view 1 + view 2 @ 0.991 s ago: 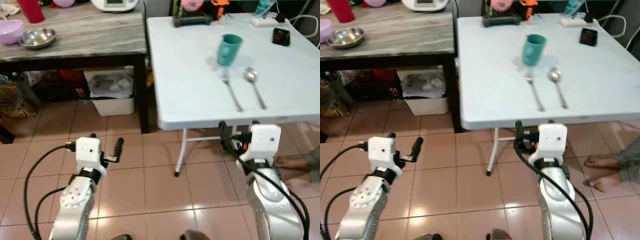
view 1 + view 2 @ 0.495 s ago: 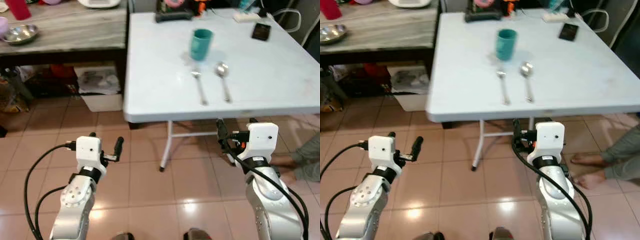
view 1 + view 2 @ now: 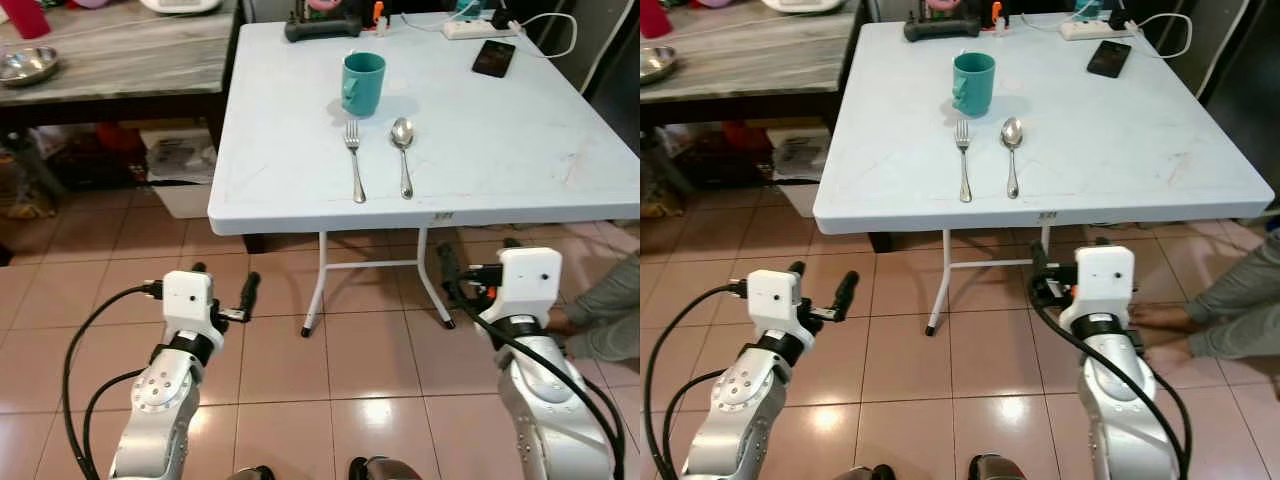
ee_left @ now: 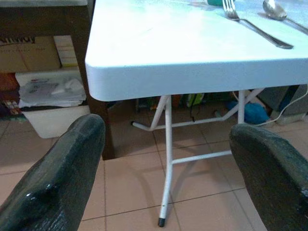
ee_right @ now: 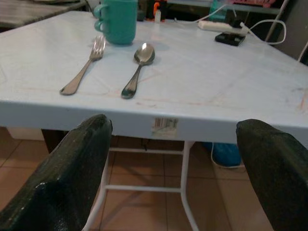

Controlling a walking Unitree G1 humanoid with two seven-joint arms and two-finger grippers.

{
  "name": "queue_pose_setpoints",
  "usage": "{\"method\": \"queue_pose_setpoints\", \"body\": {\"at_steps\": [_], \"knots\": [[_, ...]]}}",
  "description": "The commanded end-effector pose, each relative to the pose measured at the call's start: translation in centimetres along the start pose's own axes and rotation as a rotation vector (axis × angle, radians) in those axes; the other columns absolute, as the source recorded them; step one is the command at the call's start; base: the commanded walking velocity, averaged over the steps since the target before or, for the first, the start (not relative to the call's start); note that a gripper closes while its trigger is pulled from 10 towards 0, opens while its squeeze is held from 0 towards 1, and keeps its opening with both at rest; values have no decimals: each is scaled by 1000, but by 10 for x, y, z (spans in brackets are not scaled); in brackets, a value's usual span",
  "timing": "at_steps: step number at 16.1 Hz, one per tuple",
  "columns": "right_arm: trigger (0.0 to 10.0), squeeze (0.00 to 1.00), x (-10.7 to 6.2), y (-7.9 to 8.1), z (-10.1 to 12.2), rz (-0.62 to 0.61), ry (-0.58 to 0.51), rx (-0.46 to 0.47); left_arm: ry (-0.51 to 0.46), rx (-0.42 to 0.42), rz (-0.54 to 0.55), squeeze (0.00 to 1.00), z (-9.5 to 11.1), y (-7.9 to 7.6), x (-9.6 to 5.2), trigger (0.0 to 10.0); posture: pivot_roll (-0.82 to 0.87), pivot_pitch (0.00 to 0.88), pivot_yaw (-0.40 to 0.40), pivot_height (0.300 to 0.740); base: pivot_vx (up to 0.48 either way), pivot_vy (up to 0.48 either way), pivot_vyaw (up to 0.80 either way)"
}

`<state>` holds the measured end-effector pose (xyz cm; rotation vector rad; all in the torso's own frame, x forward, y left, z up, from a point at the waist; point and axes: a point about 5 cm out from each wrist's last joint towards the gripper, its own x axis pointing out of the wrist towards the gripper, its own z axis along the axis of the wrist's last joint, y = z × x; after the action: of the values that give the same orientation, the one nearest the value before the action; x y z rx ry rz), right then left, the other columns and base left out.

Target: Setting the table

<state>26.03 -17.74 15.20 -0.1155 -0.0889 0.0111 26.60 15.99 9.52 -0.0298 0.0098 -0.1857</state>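
Both grippers, left gripper (image 3: 222, 290) and right gripper (image 3: 478, 268), hung empty in front of the white table (image 3: 500, 130), fingers spread apart. On the table, fork (image 3: 354, 158) and spoon (image 3: 402, 153) lay side by side; behind them stood the teal mug (image 3: 362, 84).

White folding table (image 3: 500, 150) carries teal mug (image 3: 362, 84), fork (image 3: 354, 160), spoon (image 3: 403, 150), perhaps a phone (image 3: 493, 58)

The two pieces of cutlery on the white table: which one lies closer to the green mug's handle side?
The fork. It lies on the robot's left of the spoon, below the side of the green mug where the handle sticks out.
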Motion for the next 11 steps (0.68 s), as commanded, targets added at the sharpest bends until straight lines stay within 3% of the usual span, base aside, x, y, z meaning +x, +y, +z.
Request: {"method": "queue_pose_setpoints", "body": {"at_steps": [1,5,11], "knots": [[10000,0,-2,3,3,18,-23,0,5,-6,1,0,0,4,-2,10000,-233,161,27,740,0,0,444],[10000,0,-2,3,3,11,-18,5,3,-21,-22,0,1,2,-2,10000,-233,161,27,740,146,0,488],[10000,0,-1,2,1,5,-16,12,2,-33,-37,0,0,0,-2,10000,-231,155,24,740,306,0,0]]}}
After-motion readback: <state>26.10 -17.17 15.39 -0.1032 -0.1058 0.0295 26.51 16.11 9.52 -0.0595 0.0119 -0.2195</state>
